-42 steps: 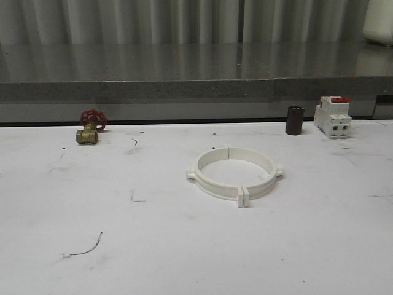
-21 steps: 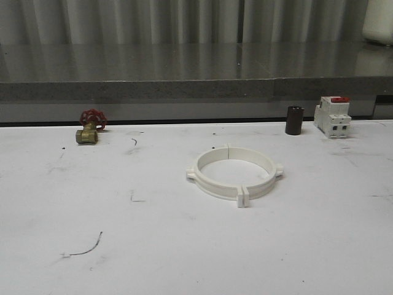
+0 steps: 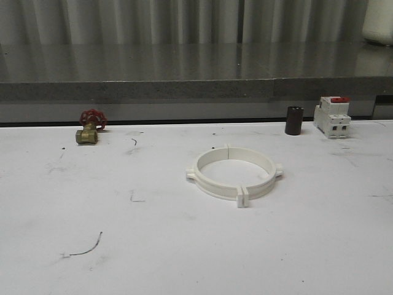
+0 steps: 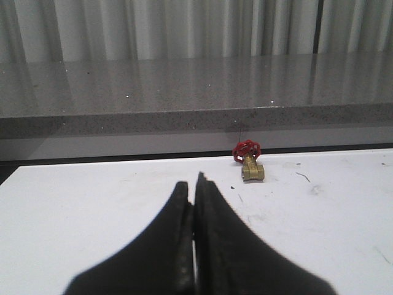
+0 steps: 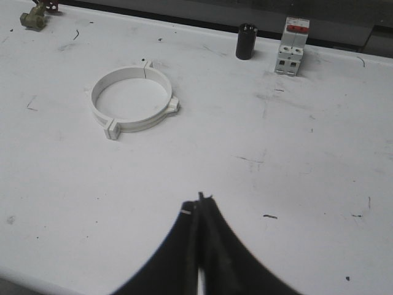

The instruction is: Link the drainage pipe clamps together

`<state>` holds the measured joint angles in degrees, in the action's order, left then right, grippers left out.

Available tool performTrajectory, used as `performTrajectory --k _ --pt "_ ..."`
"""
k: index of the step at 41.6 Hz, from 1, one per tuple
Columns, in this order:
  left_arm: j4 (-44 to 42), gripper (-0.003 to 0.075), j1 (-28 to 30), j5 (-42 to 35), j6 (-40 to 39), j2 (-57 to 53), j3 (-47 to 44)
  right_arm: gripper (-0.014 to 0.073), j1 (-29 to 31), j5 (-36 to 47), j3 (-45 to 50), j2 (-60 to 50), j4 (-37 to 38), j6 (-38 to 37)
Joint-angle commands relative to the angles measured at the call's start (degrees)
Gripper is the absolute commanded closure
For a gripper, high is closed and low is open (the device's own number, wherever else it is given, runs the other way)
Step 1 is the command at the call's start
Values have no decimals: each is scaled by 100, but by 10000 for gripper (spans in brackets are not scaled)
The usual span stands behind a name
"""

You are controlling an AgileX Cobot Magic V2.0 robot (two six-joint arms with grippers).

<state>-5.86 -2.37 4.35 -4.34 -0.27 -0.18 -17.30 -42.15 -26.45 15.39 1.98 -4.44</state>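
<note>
Tabletop (image 3: 184,258): white, scuffed, with scattered dark pen marks.

Pipe clamps (image 3: 234,173): two off-white half-rings lying flat near the middle of the tabletop, set end to end as one full ring. Their flat end tabs meet at the near side and at the far side, with a thin seam showing at each joint. Small lugs stick out at the ring's left and right. Nothing touches the ring.

Valve (image 3: 89,126): brass body with a red handwheel, at the far left edge of the tabletop, well apart from the ring.

Black cylinder (image 3: 294,120): upright, at the far right edge.

Breaker (image 3: 332,116): white box with a red top, just right of the black cylinder.

Left hand (image 4: 194,203): dark fingers pressed together, holding nothing, above bare tabletop with the valve beyond it.

Right hand (image 5: 199,212): fingers closed tip to tip, empty, well short of the ring.
</note>
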Motion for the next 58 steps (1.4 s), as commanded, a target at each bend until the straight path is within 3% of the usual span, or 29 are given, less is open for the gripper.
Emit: performTrajectory --k 1,10,15,58 --pt "181 741 22 -670 43 -66 -139 664 32 390 -153 50 43 39" --pt "265 741 22 -669 55 -66 -139 664 32 390 -153 50 43 39" --pt "643 741 22 -669 434 -66 -139 664 32 390 -153 50 43 39" --pt "628 741 22 -670 434 -66 -139 664 32 415 -117 0 39 39"
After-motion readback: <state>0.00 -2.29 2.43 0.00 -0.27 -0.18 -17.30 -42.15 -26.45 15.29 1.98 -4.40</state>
